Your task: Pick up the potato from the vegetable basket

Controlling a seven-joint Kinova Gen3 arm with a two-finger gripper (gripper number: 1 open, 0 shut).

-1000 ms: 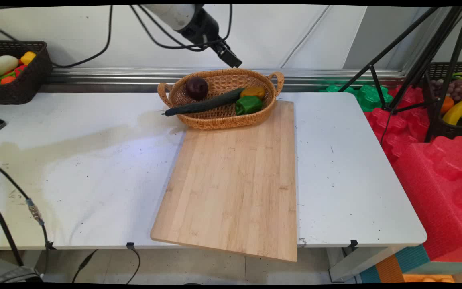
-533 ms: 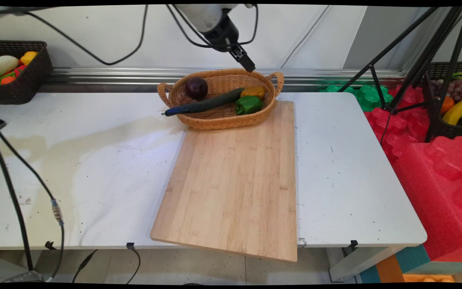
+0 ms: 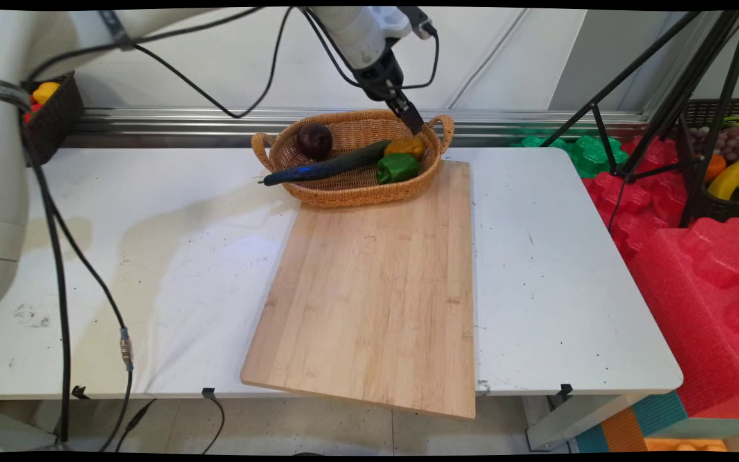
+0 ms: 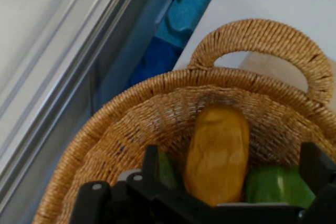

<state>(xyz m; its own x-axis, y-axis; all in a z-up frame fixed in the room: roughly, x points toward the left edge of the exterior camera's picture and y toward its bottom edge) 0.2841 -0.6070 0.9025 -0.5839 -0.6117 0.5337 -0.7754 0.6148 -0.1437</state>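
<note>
The jaws (image 4: 231, 174) stand apart and empty just above the yellow pepper (image 4: 217, 152) in the basket (image 4: 131, 129), green pepper (image 4: 270, 184) beside it, nothing lifted out

White arm (image 3: 356, 29), black cables (image 3: 61, 256)

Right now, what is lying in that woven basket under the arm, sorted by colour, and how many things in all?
Inside the tan woven wicker basket, below the black end effector:
Dark purple round fruit: 1
Long dark green cucumber: 1
Yellow-orange pepper: 1
Bright green pepper: 1
Total: 4
</note>
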